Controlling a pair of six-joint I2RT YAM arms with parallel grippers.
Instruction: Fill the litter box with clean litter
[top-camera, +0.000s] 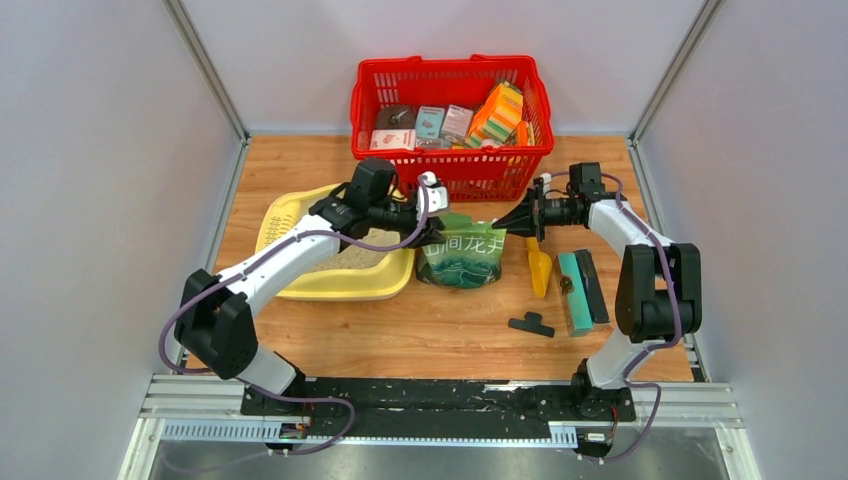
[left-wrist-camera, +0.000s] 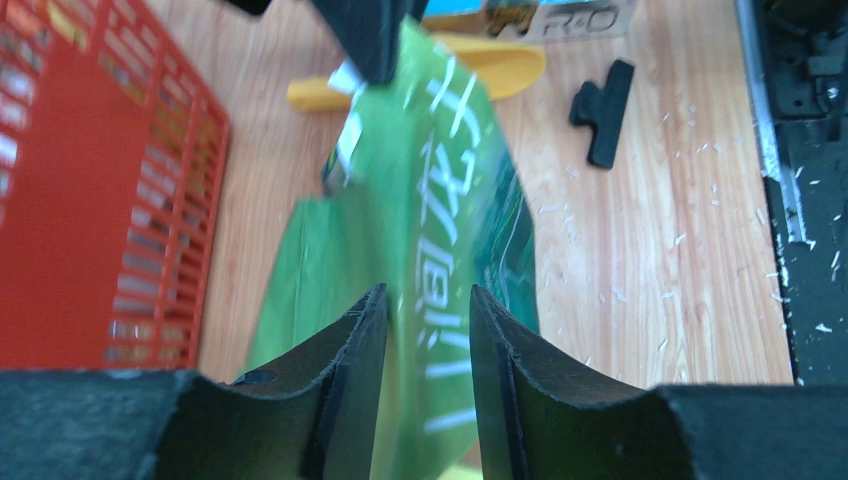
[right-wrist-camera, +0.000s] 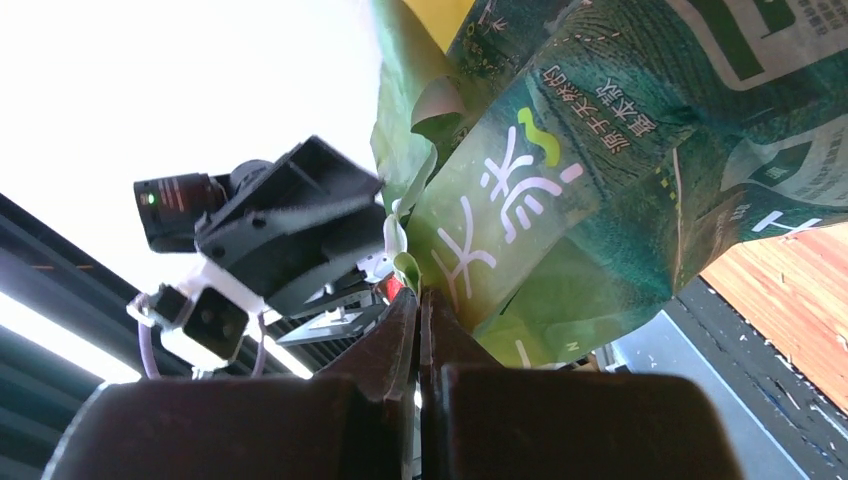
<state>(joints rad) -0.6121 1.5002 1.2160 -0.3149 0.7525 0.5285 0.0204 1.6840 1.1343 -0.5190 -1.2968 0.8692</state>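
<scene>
Toward the table's left edge, your litter box (top-camera: 338, 290) shows some clean litter (top-camera: 352, 257); your right gripper (right-wrist-camera: 420, 300) pinches the green bag (top-camera: 462, 255) mid-table, your left gripper open at it; you likely have most of the pouring left.

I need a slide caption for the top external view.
Right gripper holds the green bag by its top, left gripper open next to it, beside the litter box.

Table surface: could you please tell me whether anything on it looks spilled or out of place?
Yes. Small pale flecks lie scattered over the wooden table near its front edge and on the black rail there, like spilled bits.
</scene>
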